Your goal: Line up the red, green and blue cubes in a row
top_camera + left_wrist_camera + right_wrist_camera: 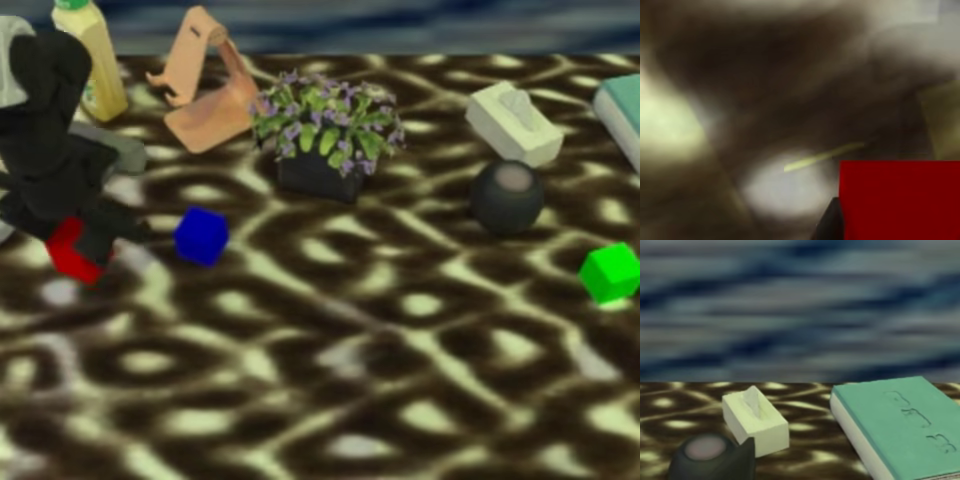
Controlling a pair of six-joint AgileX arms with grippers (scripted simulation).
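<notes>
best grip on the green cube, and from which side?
Take the green cube by two opposite flat side faces, coming straight down from above. It sits alone on the table near the right edge, clear of the dark ball, so nothing crowds the fingers. The right arm is probably nearer.

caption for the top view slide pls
Left gripper at the red cube on the table's left; blue cube beside it, green cube far right.

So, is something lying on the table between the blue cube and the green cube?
No. In the top view, only bare table runs from the blue cube to the green cube.
</notes>
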